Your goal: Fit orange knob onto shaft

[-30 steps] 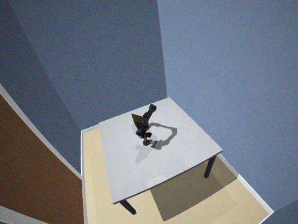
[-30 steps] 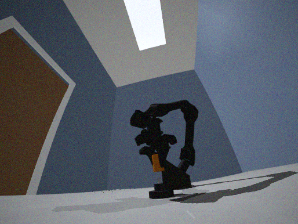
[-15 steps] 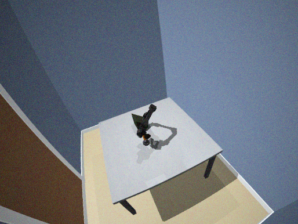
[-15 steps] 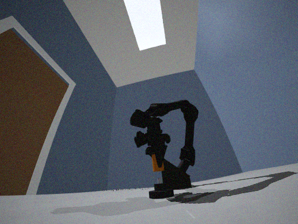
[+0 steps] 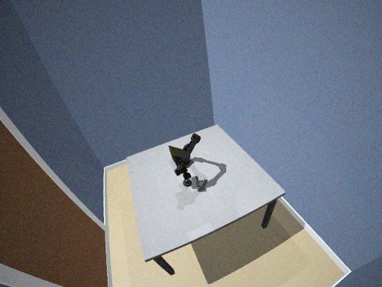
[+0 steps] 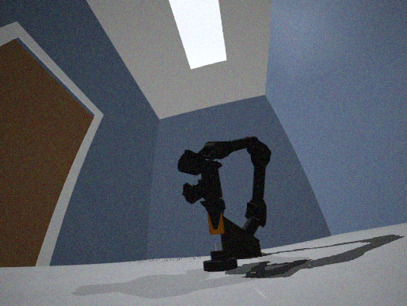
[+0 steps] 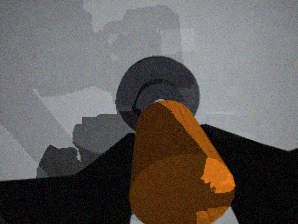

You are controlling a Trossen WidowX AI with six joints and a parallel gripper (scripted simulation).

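The orange knob point(image 6: 216, 231) point(image 7: 175, 165) is held upright between the fingers of my gripper point(image 6: 215, 225) point(image 7: 167, 135), which is shut on it. The dark round pedestal point(image 5: 187, 183) point(image 6: 220, 265) point(image 7: 172, 70) stands on the table below. The pale shaft point(image 6: 218, 242) rises from the pedestal's narrower upper step, and its top lies close under the knob's lower edge. A clear gap remains between knob and pedestal. In the wrist view the knob covers nearly all of the shaft. The knob's hole and both flat sides are hidden, so their alignment cannot be told.
The table point(image 5: 223, 208) carries the arm point(image 5: 184, 156) point(image 6: 259, 178), which arches behind the pedestal. A dark slanted panel point(image 5: 176, 154) point(image 6: 239, 239) stands by the arm's base. Shadows of the arm fall on the table around the pedestal.
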